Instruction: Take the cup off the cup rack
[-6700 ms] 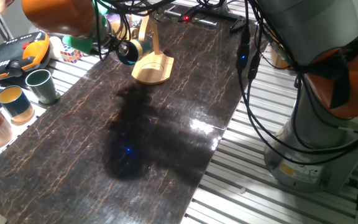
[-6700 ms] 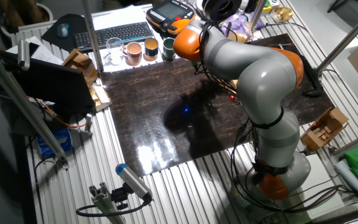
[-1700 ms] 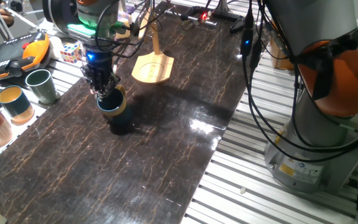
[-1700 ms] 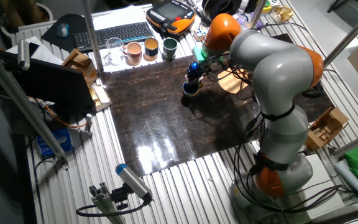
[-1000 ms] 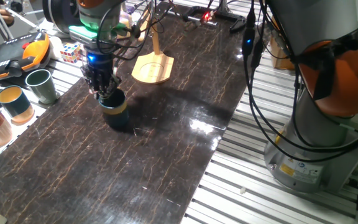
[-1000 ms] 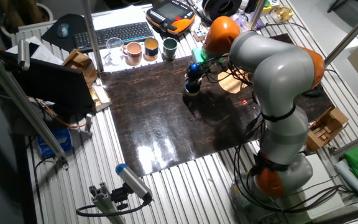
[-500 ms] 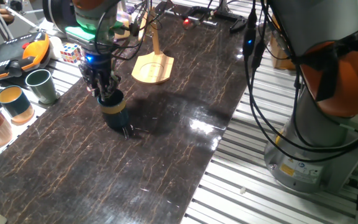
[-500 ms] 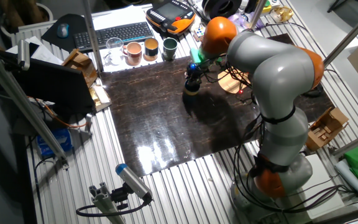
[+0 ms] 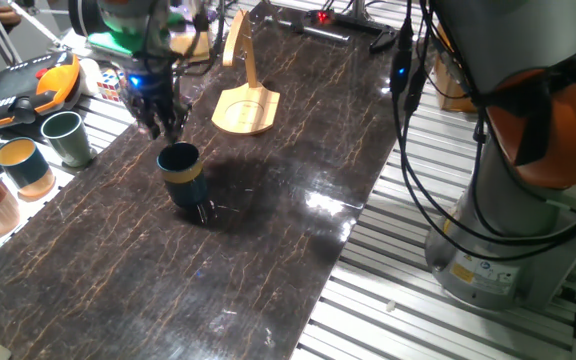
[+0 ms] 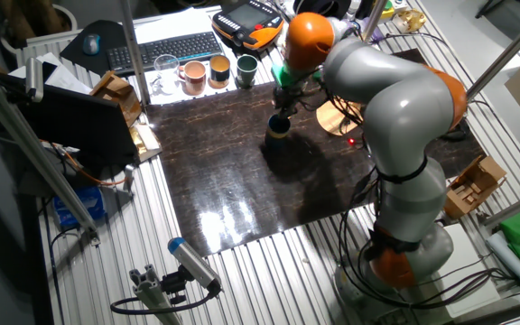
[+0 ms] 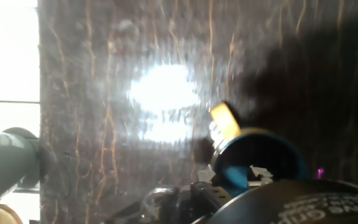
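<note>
We see the cup [image 9: 182, 176] standing upright on the dark marbled table [image 9: 268, 220], well apart from the cup rack [image 9: 245, 95], whose flat wooden base and thin post sit farther back on the same surface. In one fixed view the gripper [image 9: 160, 118] hangs just above and behind the cup's rim, clear of it, with nothing between its fingers; they look slightly parted, though the dark fingertips blur together and we cannot tell the exact gap. That view also shows the cup's tan band a little below its rim.

The other fixed view looks down from the opposite side. There the cup [image 10: 278, 130] is a small dark shape on the table [image 10: 233, 171], and the gripper [image 10: 283, 106] sits above it at the end of the grey and orange arm [image 10: 377, 81]. From here we make out the rack [image 10: 337, 116] only partly, since the arm covers much of it. This view also shows the keyboard [image 10: 165, 47] beyond the table's far edge and a row of other mugs [image 10: 217, 69] beside it.

The hand view gives what neither fixed camera does: a look straight down into the cup [image 11: 260, 163], its blue interior open and empty, with a tan patch at its rim. The cup lies low and right in that picture, partly cut off by the dark gripper body [image 11: 291, 202]. A bright glare spreads on the table [image 11: 104, 93], and a green mug [image 11: 8, 158] shows at the left edge.
</note>
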